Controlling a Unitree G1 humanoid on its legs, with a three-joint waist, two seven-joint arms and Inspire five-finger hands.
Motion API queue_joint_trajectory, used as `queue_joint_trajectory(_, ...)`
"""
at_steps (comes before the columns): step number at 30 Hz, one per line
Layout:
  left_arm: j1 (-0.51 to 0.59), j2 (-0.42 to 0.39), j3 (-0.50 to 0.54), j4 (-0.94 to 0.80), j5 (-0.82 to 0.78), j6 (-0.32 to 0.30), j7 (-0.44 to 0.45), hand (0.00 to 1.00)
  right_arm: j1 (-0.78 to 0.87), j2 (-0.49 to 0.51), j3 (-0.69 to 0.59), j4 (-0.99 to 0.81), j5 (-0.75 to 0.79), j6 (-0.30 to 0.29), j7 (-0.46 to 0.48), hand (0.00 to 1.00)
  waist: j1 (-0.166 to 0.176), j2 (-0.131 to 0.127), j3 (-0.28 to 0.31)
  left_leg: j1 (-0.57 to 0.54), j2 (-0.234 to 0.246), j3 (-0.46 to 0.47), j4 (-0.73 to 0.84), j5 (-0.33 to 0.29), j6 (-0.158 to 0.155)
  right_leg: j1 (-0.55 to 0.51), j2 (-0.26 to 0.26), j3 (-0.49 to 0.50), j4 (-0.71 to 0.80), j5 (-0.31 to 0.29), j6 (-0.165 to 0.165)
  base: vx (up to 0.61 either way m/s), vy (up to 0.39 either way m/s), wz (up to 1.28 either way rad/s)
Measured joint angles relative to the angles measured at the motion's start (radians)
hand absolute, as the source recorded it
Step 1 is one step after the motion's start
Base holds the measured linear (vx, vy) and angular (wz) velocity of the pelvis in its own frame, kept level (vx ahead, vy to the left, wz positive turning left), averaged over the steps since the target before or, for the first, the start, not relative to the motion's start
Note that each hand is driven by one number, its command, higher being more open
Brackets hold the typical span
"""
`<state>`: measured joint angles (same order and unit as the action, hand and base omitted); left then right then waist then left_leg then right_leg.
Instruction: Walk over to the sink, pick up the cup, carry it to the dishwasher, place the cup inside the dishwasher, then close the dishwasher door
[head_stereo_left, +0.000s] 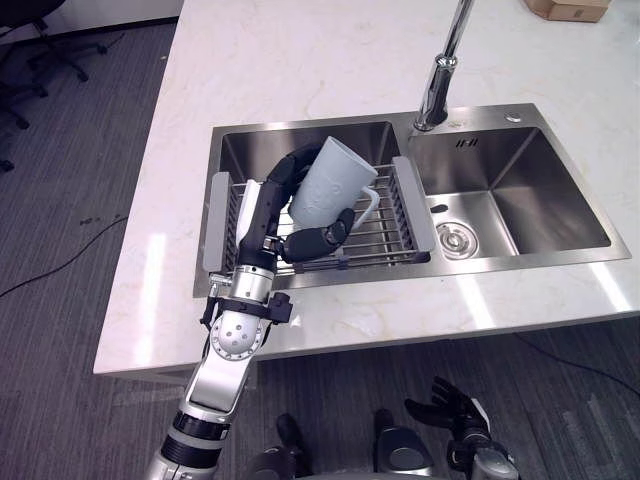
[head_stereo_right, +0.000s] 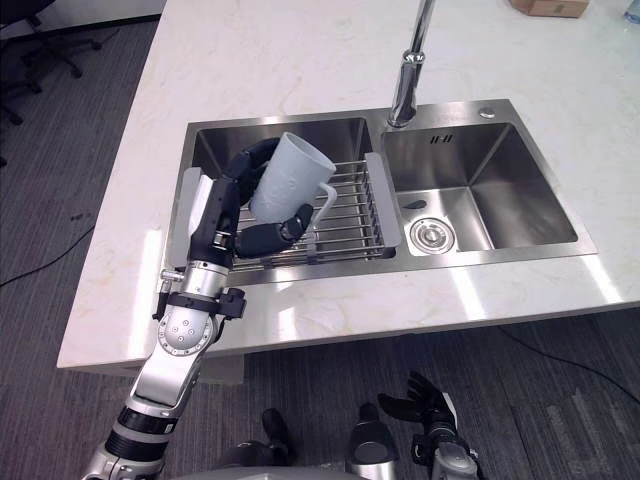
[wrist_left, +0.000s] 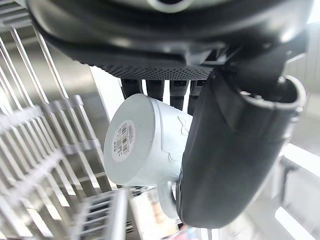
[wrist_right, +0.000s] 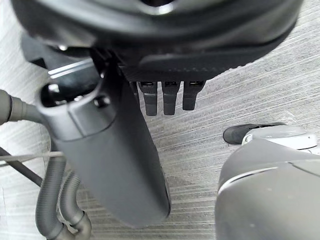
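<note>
Cup (head_stereo_left: 330, 180): glazed mug, stiff, light; likely slick and breakable. The body gives the surest hold.
Left hand (head_stereo_left: 262, 212): fingers curled over the cup's back, thumb under its front, clasping the body.
Position: cup tilted over the rack (head_stereo_left: 395, 235) in the sink's (head_stereo_left: 520, 255) left basin; can't tell if it clears the wires.
Right hand (head_stereo_left: 452, 408): hangs low, fingers relaxed, holding nothing.

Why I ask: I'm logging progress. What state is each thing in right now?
Steel wire drying rack: lying across the left sink basin.
Pale grey ceramic cup: tilted, gripped over the rack.
Left hand: shut round the cup.
Right hand: open, hanging low near the floor.
Chrome tap: no water seen running.
</note>
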<state>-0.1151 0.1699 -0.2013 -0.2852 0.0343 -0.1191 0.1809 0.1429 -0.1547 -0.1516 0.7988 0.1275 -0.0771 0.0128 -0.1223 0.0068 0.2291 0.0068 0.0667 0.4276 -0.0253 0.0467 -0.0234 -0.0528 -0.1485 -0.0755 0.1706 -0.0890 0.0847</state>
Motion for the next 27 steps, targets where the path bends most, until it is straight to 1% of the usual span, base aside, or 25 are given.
queue_joint_trajectory(3, 0.029, -0.024, -0.001, -0.037, -0.077, -0.012, 0.015, 0.3, 0.013, 0.004, 0.001, -0.033, 0.007, -0.002, -0.004, 0.9, 0.0, -0.009, -0.006, 0.009, 0.0, 0.025, 0.01, -0.013, 0.003, -0.003, -0.001, 0.027, 0.003, 0.005, 0.007, 0.02, 0.031, -0.25)
queue_joint_trajectory(6, 0.043, -0.039, -0.019, -0.06, -0.112, -0.027, 0.02, 0.3, 0.016, 0.006, 0.001, -0.053, 0.01, -0.008, -0.018, 0.9, 0.001, -0.012, -0.005, -0.002, 0.012, 0.05, 0.052, -0.039, 0.009, -0.042, -0.002, 0.061, 0.064, 0.01, 0.015, -0.01, 0.015, -0.24)
queue_joint_trajectory(8, 0.042, -0.045, -0.042, -0.071, -0.114, -0.034, 0.025, 0.3, 0.023, 0.011, 0.002, -0.072, 0.012, -0.008, -0.027, 0.9, -0.002, -0.013, -0.004, -0.028, 0.019, 0.047, 0.084, -0.051, 0.016, -0.079, -0.004, 0.05, 0.112, 0.019, 0.031, -0.05, 0.0, 0.03)
queue_joint_trajectory(9, 0.041, -0.054, -0.06, -0.073, -0.115, -0.037, 0.026, 0.3, 0.031, 0.013, 0.002, -0.083, 0.021, -0.008, -0.035, 0.9, -0.001, -0.015, -0.003, -0.043, 0.016, 0.04, 0.105, -0.056, 0.024, -0.094, -0.011, 0.028, 0.138, 0.026, 0.042, -0.07, 0.03, 0.17)
queue_joint_trajectory(11, 0.042, -0.066, -0.074, -0.074, -0.114, -0.038, 0.026, 0.3, 0.037, 0.015, 0.002, -0.089, 0.043, -0.009, -0.047, 0.9, 0.004, -0.015, -0.003, -0.059, 0.022, 0.028, 0.136, -0.067, 0.038, -0.089, -0.015, 0.014, 0.131, 0.047, 0.077, -0.08, 0.024, 0.17)
queue_joint_trajectory(12, 0.038, -0.071, -0.072, -0.077, -0.114, -0.043, 0.025, 0.3, 0.034, 0.022, 0.003, -0.1, 0.046, -0.011, -0.055, 0.9, 0.014, -0.014, -0.005, -0.081, 0.038, 0.028, 0.148, -0.081, 0.063, -0.092, -0.014, 0.015, 0.16, 0.011, 0.09, -0.13, -0.024, 0.28)
queue_joint_trajectory(13, 0.044, -0.071, -0.064, -0.076, -0.116, -0.046, 0.025, 0.3, 0.037, 0.032, 0.005, -0.101, 0.046, -0.012, -0.056, 0.9, 0.018, -0.022, -0.007, -0.094, 0.037, 0.01, 0.164, -0.077, 0.069, -0.114, -0.013, 0.011, 0.332, -0.075, 0.083, -0.13, -0.049, 0.35)
queue_joint_trajectory(14, 0.052, -0.07, -0.06, -0.077, -0.122, -0.046, 0.025, 0.3, 0.039, 0.034, 0.006, -0.1, 0.046, -0.012, -0.056, 0.9, 0.025, -0.024, -0.008, -0.098, 0.037, 0.002, 0.171, -0.074, 0.07, -0.106, -0.009, 0.007, 0.391, -0.109, 0.09, -0.1, -0.074, 0.38)
queue_joint_trajectory(15, 0.072, -0.07, -0.054, -0.081, -0.135, -0.048, 0.029, 0.3, 0.04, 0.034, 0.012, -0.099, 0.046, -0.013, -0.056, 0.9, 0.044, -0.03, -0.015, -0.12, 0.038, -0.007, 0.195, -0.071, 0.07, -0.075, 0.007, 0.003, 0.433, -0.146, 0.091, -0.11, -0.131, 0.18)
queue_joint_trajectory(16, 0.091, -0.071, -0.03, -0.097, -0.136, -0.048, 0.036, 0.3, 0.025, 0.031, 0.023, -0.099, 0.046, -0.016, -0.058, 0.9, 0.071, -0.041, -0.024, -0.164, 0.038, -0.006, 0.235, -0.065, 0.061, -0.044, 0.021, 0.009, 0.363, -0.175, 0.058, -0.12, -0.142, 0.06)
queue_joint_trajectory(17, 0.097, -0.072, -0.017, -0.107, -0.137, -0.05, 0.042, 0.3, 0.014, 0.027, 0.03, -0.099, 0.046, -0.018, -0.059, 0.9, 0.081, -0.042, -0.025, -0.193, 0.041, -0.006, 0.255, -0.062, 0.058, -0.034, 0.031, 0.011, 0.303, -0.188, 0.034, -0.17, -0.155, -0.02)
queue_joint_trajectory(18, 0.098, -0.074, -0.002, -0.113, -0.144, -0.051, 0.051, 0.3, -0.021, 0.019, 0.043, -0.099, 0.046, -0.026, -0.061, 0.9, 0.093, -0.037, -0.026, -0.252, 0.052, -0.012, 0.273, -0.044, 0.056, -0.024, 0.049, 0.007, 0.197, -0.203, -0.008, -0.14, -0.101, 0.08)
queue_joint_trajectory(19, 0.098, -0.081, 0.0, -0.104, -0.148, -0.048, 0.053, 0.3, -0.044, 0.013, 0.044, -0.096, 0.046, -0.027, -0.062, 0.9, 0.091, -0.015, -0.017, -0.276, 0.072, -0.033, 0.275, -0.025, 0.051, -0.023, 0.076, -0.009, 0.16, -0.17, -0.056, -0.18, -0.118, 0.3)
queue_joint_trajectory(20, 0.112, -0.083, -0.011, -0.094, -0.156, -0.037, 0.053, 0.3, -0.052, 0.011, 0.048, -0.087, 0.046, -0.027, -0.065, 0.9, 0.089, -0.005, -0.013, -0.279, 0.091, -0.061, 0.273, -0.004, 0.042, -0.001, 0.103, -0.031, 0.138, -0.149, -0.073, -0.19, -0.132, 0.38)
queue_joint_trajectory(21, 0.132, -0.081, -0.023, -0.094, -0.159, -0.037, 0.054, 0.3, -0.052, 0.012, 0.051, -0.08, 0.046, -0.027, -0.066, 0.9, 0.089, -0.006, -0.014, -0.272, 0.103, -0.077, 0.276, 0.005, 0.034, 0.012, 0.118, -0.042, 0.138, -0.145, -0.08, -0.24, -0.171, 0.44)
queue_joint_trajectory(22, 0.146, -0.08, -0.035, -0.1, -0.164, -0.037, 0.054, 0.3, -0.052, 0.01, 0.047, -0.08, 0.046, -0.028, -0.071, 0.9, 0.088, -0.004, -0.014, -0.271, 0.106, -0.095, 0.274, 0.024, 0.019, 0.024, 0.129, -0.06, 0.138, -0.139, -0.09, -0.28, -0.172, 0.55)
queue_joint_trajectory(23, 0.147, -0.078, -0.049, -0.105, -0.173, -0.039, 0.05, 0.3, -0.053, 0.008, 0.035, -0.08, 0.046, -0.035, -0.084, 0.9, 0.086, -0.006, -0.016, -0.273, 0.097, -0.137, 0.24, 0.072, -0.017, 0.025, 0.124, -0.094, 0.133, -0.131, -0.113, -0.26, -0.125, 0.64)
queue_joint_trajectory(24, 0.144, -0.077, -0.06, -0.107, -0.174, -0.041, 0.048, 0.3, -0.052, 0.008, 0.023, -0.081, 0.046, -0.04, -0.091, 0.9, 0.082, -0.008, -0.017, -0.276, 0.088, -0.153, 0.229, 0.085, -0.043, 0.02, 0.117, -0.116, 0.127, -0.125, -0.136, -0.22, -0.081, 0.82)
queue_joint_trajectory(25, 0.142, -0.08, -0.082, -0.113, -0.177, -0.043, 0.042, 0.3, -0.051, 0.005, 0.002, -0.081, 0.046, -0.043, -0.1, 0.9, 0.079, -0.004, -0.017, -0.287, 0.094, -0.14, 0.308, 0.018, -0.011, 0.016, 0.108, -0.15, 0.124, -0.117, -0.149, -0.26, -0.044, 0.78)
queue_joint_trajectory(26, 0.142, -0.084, -0.104, -0.114, -0.18, -0.05, 0.027, 0.3, -0.043, -0.002, -0.001, -0.081, 0.046, -0.043, -0.11, 0.9, 0.078, -0.004, -0.018, -0.276, 0.094, -0.134, 0.414, -0.065, 0.008, 0.017, 0.093, -0.174, 0.121, -0.108, -0.157, -0.25, -0.025, 0.71)
queue_joint_trajectory(27, 0.14, -0.09, -0.115, -0.114, -0.18, -0.052, 0.021, 0.3, -0.04, -0.006, -0.001, -0.081, 0.046, -0.043, -0.111, 0.9, 0.076, -0.002, -0.019, -0.262, 0.096, -0.129, 0.463, -0.1, 0.01, 0.016, 0.086, -0.185, 0.118, -0.101, -0.158, -0.25, 0.023, 0.58)
